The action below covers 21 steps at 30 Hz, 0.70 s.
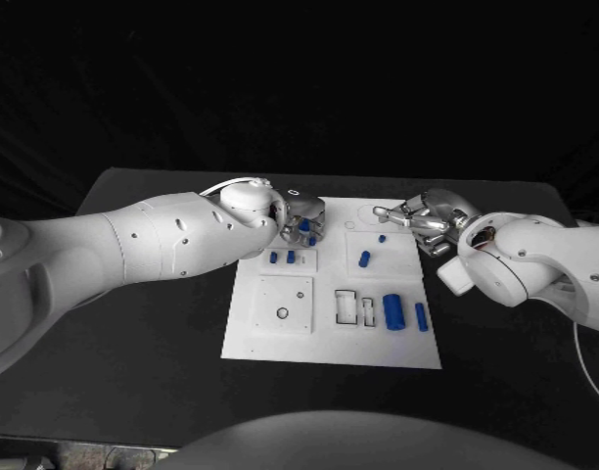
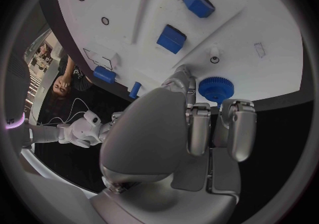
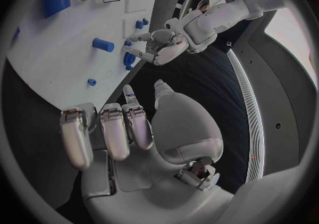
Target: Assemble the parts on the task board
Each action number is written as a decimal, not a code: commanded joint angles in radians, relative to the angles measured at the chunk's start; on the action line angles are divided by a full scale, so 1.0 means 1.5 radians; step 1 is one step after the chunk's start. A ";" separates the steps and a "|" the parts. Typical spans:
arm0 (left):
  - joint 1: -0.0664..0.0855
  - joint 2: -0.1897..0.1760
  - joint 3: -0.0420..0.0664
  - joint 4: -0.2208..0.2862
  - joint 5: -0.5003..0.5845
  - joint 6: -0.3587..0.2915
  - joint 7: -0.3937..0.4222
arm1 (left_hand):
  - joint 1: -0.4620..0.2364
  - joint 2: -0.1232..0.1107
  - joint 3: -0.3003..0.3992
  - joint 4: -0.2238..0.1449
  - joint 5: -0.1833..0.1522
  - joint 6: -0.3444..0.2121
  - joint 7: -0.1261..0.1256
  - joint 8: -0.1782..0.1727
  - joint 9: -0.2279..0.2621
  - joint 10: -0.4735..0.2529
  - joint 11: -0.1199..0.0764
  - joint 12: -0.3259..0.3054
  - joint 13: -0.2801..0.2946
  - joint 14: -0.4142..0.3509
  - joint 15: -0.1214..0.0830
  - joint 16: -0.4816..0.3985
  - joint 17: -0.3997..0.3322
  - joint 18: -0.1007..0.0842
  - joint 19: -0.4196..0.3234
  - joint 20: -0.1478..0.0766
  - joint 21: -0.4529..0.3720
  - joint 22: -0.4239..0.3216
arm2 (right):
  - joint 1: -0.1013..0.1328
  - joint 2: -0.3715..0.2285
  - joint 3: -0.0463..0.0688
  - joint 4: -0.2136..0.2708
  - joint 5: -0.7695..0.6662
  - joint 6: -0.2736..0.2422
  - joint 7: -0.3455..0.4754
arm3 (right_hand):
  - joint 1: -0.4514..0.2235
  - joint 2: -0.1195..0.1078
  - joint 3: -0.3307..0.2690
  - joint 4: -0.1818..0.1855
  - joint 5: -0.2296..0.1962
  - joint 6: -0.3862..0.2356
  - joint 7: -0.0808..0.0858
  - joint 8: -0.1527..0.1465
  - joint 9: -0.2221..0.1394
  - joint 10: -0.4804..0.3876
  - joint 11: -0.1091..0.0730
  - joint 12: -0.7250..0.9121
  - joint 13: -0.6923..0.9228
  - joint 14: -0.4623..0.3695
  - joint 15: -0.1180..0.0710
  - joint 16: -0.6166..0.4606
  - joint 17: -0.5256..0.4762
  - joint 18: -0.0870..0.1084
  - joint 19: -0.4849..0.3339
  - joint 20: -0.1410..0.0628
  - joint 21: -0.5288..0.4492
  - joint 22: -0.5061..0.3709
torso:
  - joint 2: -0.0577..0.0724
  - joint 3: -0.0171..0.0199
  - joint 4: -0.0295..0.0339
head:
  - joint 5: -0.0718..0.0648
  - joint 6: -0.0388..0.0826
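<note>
silver fingers (image 2: 199,128) of your left hand (image 1: 297,213) are curled down over the far left part of the task board (image 1: 283,343); in the left wrist view their tips sit right at a round blue gear (image 2: 214,89) near the board's edge, but you cannot tell from these pictures whether they grip it or only touch it; the right wrist view shows that same hand from the side, fingers bent toward the gear (image 3: 129,59); your right hand (image 1: 424,217) hovers at the far right corner of the board, its fingers (image 3: 113,131) held side by side and only partly bent, thumb apart, with nothing between them; on the white board you have two small blue blocks (image 1: 281,258) just beside each other below the left hand, a blue peg (image 1: 365,259) near the middle, a tiny blue piece (image 1: 382,238) beyond it, and a wide blue cylinder (image 1: 392,311) with a slimmer blue pin (image 1: 421,316) beside it on the near right; rectangular outlines (image 1: 346,306) are drawn next to the cylinder; the board lies flat on the black table (image 1: 145,343), with dark backdrop all round.
</note>
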 commanded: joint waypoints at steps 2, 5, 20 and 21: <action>-0.001 0.002 0.000 -0.002 -0.009 0.010 -0.005 | -0.001 0.004 0.009 -0.001 -0.002 -0.003 0.000 -0.001 -0.001 0.003 0.000 0.000 0.000 0.069 0.004 0.002 0.175 -0.010 0.070 -0.005 0.002 0.176 | 0.000 0.000 0.000 0.000 -0.001 0.010 0.000 | 0.002 0.003 -0.003 0.001 0.002 -0.004 -0.001 0.004 0.001 0.070 0.006 0.003 0.175 0.070 0.006 0.003 0.175 -0.009 0.071 0.005 0.003 0.175 | 0.000 -0.0002 0.0003 | -0.001 0.000; -0.001 0.001 0.000 -0.002 -0.009 0.009 -0.004 | -0.001 0.005 0.011 -0.001 -0.002 -0.001 0.000 0.000 -0.001 0.005 0.000 0.000 0.000 0.069 0.004 0.002 0.175 -0.010 0.070 -0.005 0.002 0.176 | 0.000 0.000 0.000 0.001 -0.001 0.010 0.000 | 0.002 0.003 -0.004 0.001 0.002 -0.004 -0.001 0.004 0.001 0.070 0.006 0.003 0.175 0.070 0.006 0.003 0.175 -0.009 0.071 0.005 0.003 0.175 | 0.000 0.0000 -0.0002 | -0.001 -0.001; -0.001 0.005 0.000 -0.005 -0.005 0.006 0.007 | -0.021 -0.001 0.014 0.001 -0.002 0.004 0.001 0.001 -0.003 0.012 0.001 -0.001 -0.001 0.069 0.005 0.002 0.175 -0.010 0.070 -0.005 0.002 0.176 | 0.000 0.000 0.000 0.001 -0.001 0.011 -0.001 | 0.002 0.003 -0.004 0.001 0.002 -0.004 -0.001 0.004 0.001 0.070 0.006 0.003 0.175 0.070 0.006 0.003 0.175 -0.009 0.071 0.005 0.003 0.175 | 0.000 0.0000 -0.0002 | -0.001 -0.002; -0.001 0.005 0.000 -0.006 -0.004 0.006 0.008 | -0.021 -0.001 0.014 0.001 -0.002 0.004 0.001 0.001 -0.003 0.012 0.001 -0.001 -0.001 0.069 0.005 0.002 0.175 -0.010 0.070 -0.005 0.002 0.176 | 0.000 0.000 0.000 0.001 -0.001 0.011 -0.001 | 0.002 0.003 -0.004 0.001 0.002 -0.004 -0.001 0.004 0.001 0.070 0.006 0.003 0.175 0.070 0.006 0.003 0.175 -0.009 0.071 0.005 0.003 0.175 | 0.000 -0.0001 0.0000 | -0.001 -0.002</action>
